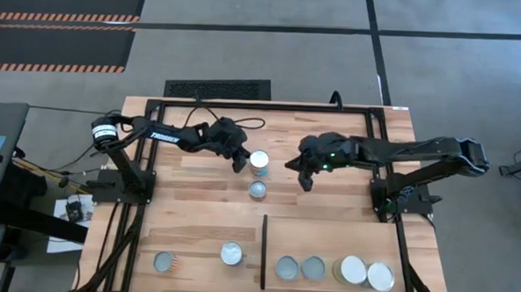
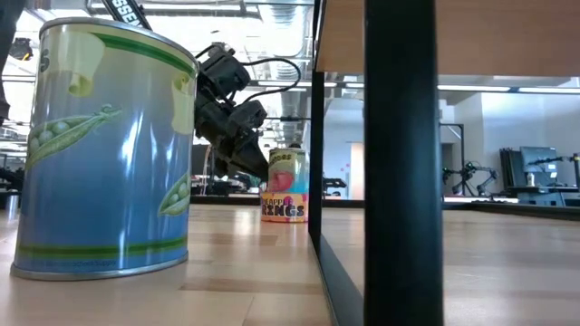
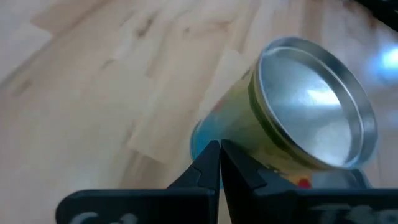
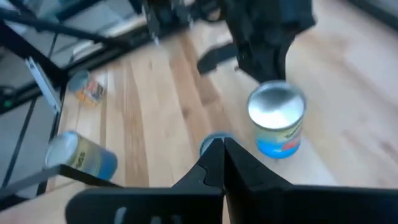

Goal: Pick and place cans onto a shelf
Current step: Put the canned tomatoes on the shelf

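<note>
The pale plank table [image 1: 196,214] carries everything, with a thin black divider [image 1: 264,250] fencing off the shelf [image 1: 345,238] at its near right corner. Along the near edge, four cans stand in a row on the shelf: two small silver-topped cans [image 1: 300,268] and two wider white-topped cans [image 1: 367,273]. Left of the divider, still on the open table, stand a white-topped can [image 1: 232,253] and a small tin [image 1: 165,262] with an orange label. In the low view the nearest can is the pea can [image 2: 104,149], blue and green with pea pods on its label.

Farther back, near the table's middle, a small silver-topped can [image 1: 258,190] stands just in front of a blue-and-yellow can [image 1: 260,163].

The left tool [image 1: 239,164] reaches in from the left side, its fingers pressed together and holding nothing, its tip just beside the blue-and-yellow can; whether it touches cannot be told. The right tool [image 1: 306,179] hangs to the right of the same pair of cans, well apart from them, fingers likewise closed on nothing.

Beyond the table lie a grey floor, black mats with striped edges [image 1: 64,14], and in the low view a workshop room with desks and monitors [image 2: 535,167].
</note>
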Action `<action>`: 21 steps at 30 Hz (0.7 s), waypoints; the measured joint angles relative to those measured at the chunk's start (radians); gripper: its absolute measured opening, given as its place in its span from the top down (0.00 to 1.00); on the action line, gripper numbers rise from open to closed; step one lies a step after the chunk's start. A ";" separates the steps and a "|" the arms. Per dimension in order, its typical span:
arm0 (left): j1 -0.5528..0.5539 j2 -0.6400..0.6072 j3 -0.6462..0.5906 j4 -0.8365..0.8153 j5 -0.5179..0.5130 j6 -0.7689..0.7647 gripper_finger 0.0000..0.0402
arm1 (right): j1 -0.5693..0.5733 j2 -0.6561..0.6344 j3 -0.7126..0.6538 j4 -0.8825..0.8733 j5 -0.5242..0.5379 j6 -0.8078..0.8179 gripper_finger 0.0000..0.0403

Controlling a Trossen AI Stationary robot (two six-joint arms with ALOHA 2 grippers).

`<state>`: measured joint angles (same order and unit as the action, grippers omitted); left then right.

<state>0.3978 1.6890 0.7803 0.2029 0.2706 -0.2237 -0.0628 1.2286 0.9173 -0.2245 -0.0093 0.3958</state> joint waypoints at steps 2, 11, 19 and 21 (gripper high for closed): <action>-0.015 0.000 0.000 -0.002 0.004 0.000 1.00 | -0.009 0.043 0.000 0.000 -0.033 0.008 0.94; -0.033 -0.028 0.000 -0.022 0.042 0.001 1.00 | -0.024 0.180 0.090 -0.026 -0.049 0.014 0.78; -0.016 -0.247 -0.164 -0.005 -0.017 -0.035 1.00 | -0.024 0.316 0.249 -0.170 -0.043 -0.090 0.54; -0.016 -0.316 -0.211 0.007 -0.064 -0.051 1.00 | -0.023 0.364 0.294 -0.192 -0.042 -0.140 0.48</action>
<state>0.3820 1.3730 0.5690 0.2099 0.2066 -0.2744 -0.0856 1.5923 1.2111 -0.4166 -0.0509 0.2557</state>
